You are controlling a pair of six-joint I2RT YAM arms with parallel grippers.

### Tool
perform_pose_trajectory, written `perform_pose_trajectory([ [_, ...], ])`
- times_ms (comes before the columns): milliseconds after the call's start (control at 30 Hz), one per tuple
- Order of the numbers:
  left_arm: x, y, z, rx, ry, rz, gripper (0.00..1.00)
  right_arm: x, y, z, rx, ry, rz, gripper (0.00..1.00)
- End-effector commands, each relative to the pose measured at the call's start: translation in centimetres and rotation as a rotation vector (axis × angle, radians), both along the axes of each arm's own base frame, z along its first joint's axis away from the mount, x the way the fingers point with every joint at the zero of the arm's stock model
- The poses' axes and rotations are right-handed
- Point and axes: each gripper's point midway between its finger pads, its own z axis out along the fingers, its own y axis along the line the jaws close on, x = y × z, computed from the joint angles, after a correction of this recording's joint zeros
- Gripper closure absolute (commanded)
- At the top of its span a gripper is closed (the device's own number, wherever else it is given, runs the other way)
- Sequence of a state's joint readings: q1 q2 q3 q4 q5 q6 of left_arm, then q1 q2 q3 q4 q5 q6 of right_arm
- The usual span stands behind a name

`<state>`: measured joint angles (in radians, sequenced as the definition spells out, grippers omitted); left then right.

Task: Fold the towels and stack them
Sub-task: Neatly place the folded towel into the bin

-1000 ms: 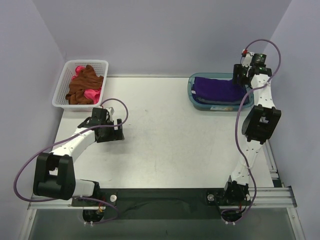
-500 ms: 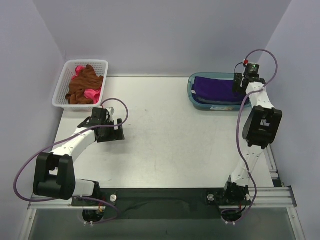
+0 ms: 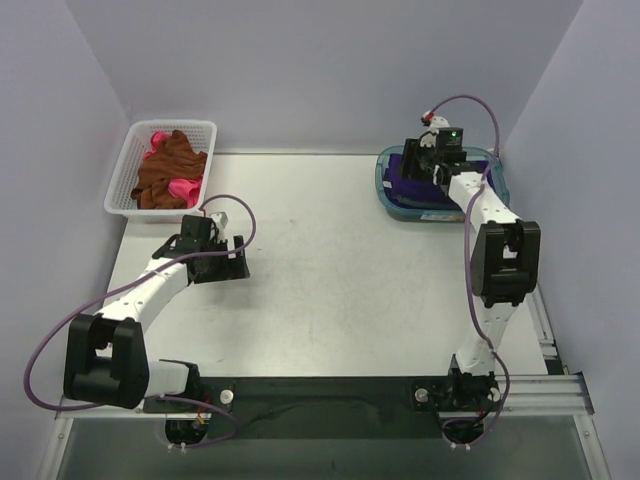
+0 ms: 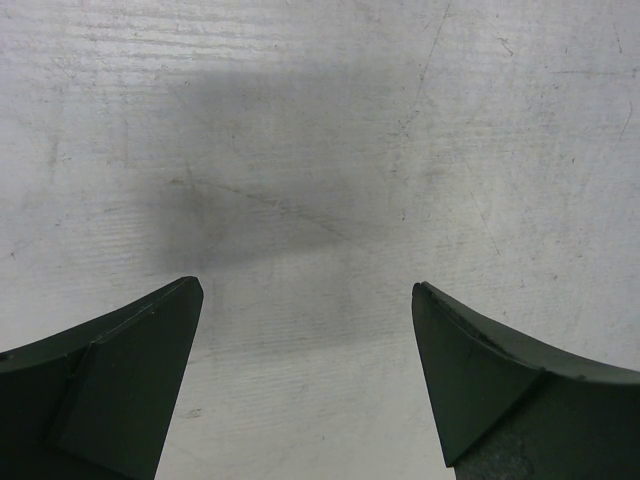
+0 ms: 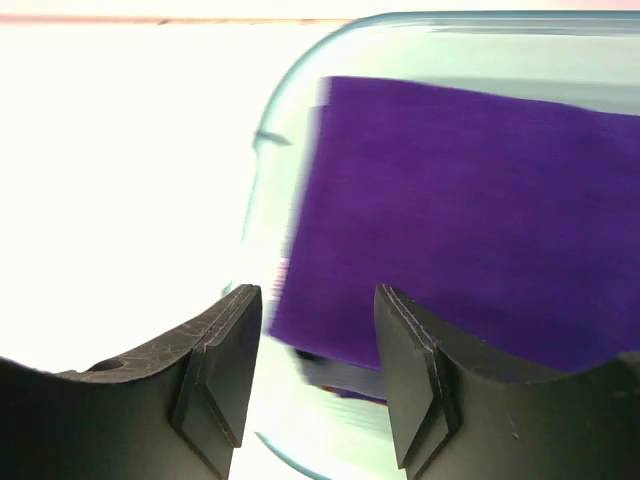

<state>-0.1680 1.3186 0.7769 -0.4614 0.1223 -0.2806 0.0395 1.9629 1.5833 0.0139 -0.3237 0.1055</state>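
Note:
A deep purple towel (image 3: 408,187) (image 5: 460,200) lies folded flat in the teal tub (image 3: 440,216) (image 5: 290,80) at the back right, with the edge of other cloth showing under it. My right gripper (image 3: 418,166) (image 5: 318,295) hovers over the towel's left end, open, with nothing between its fingers. Rust-brown and pink towels (image 3: 168,168) lie crumpled in the white lattice basket (image 3: 125,192) at the back left. Just in front of that basket, my left gripper (image 3: 222,268) (image 4: 308,290) stands wide open low over bare table.
The grey table top (image 3: 340,270) stretches between the arms. Lilac walls close in the back and both sides. The right arm's purple cable (image 3: 470,100) loops above the tub.
The right arm has swung left, from the tub's right end to above its left part, and its jaws have shifted in width. The left arm has not moved.

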Motion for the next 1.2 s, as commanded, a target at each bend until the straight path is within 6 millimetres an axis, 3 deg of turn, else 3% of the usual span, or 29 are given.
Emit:
perform_pose_trajectory([
  [0,1.6,-0.5,2.5,-0.031,-0.09,-0.019,0.02,0.3,3.1,0.2,0.017,-0.031,0.1,0.51],
  [233,1.7,-0.7,2.7,-0.041,-0.094,-0.025,0.02,0.1,4.7,-2.9,-0.023,0.033,0.129,0.57],
  [400,1.6,-0.8,2.7,-0.046,-0.093,-0.028,0.03,-2.0,4.8,-5.7,-0.023,0.106,0.12,0.78],
  [700,1.5,-0.9,2.6,-0.051,-0.088,-0.031,0.03,-4.6,5.3,-7.1,0.094,0.225,0.065,0.79],
  [767,1.6,-0.8,2.6,-0.047,-0.092,-0.032,0.02,-4.8,5.5,-7.1,0.099,0.226,0.072,0.75],
  [933,1.6,-0.8,2.7,-0.048,-0.095,-0.032,0.02,-4.1,5.5,-3.9,0.089,0.15,0.087,0.66],
  [1100,1.7,-0.8,3.1,-0.05,-0.107,-0.033,0.02,-3.4,5.1,2.5,0.066,0.008,0.1,0.55],
  [1167,1.6,-0.8,3.3,-0.05,-0.113,-0.031,0.03,-3.8,5.1,4.1,0.068,-0.014,0.106,0.52],
])
